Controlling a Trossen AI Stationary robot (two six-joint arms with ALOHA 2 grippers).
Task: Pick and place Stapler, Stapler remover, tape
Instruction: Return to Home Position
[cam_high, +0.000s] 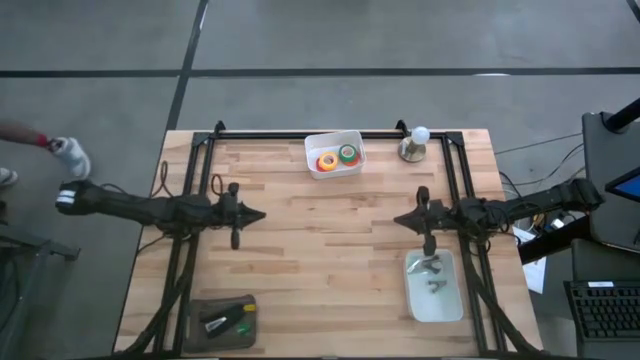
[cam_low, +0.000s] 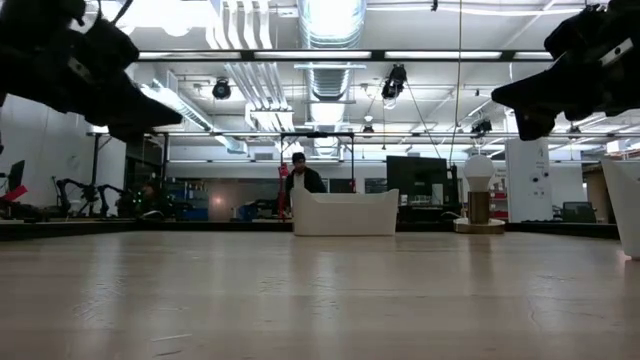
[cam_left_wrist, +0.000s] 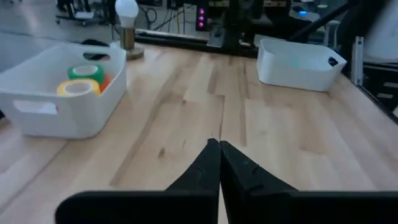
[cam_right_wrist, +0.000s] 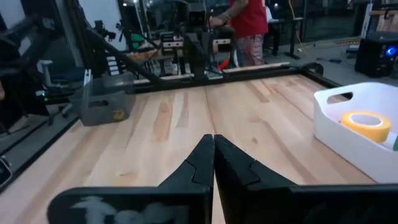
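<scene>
**Pale wooden table (cam_high: 330, 260), both arms empty**

At the high view's lower left sits a grey translucent plastic bin (cam_high: 205, 305) holding small black, yellow and green items (cam_high: 228, 322). At lower right is a white rectangular bin (cam_high: 415, 305) with small dark pieces (cam_high: 432, 266). Mid-frame, the left gripper (cam_high: 258, 215) and right gripper (cam_high: 400, 217) face each other, well apart, above the boards, jaws pressed together on nothing. At top centre, a white plastic bin (cam_high: 320, 142) holds the ring-shaped tape rolls (cam_high: 327, 160), yellow and green showing.
</scene>
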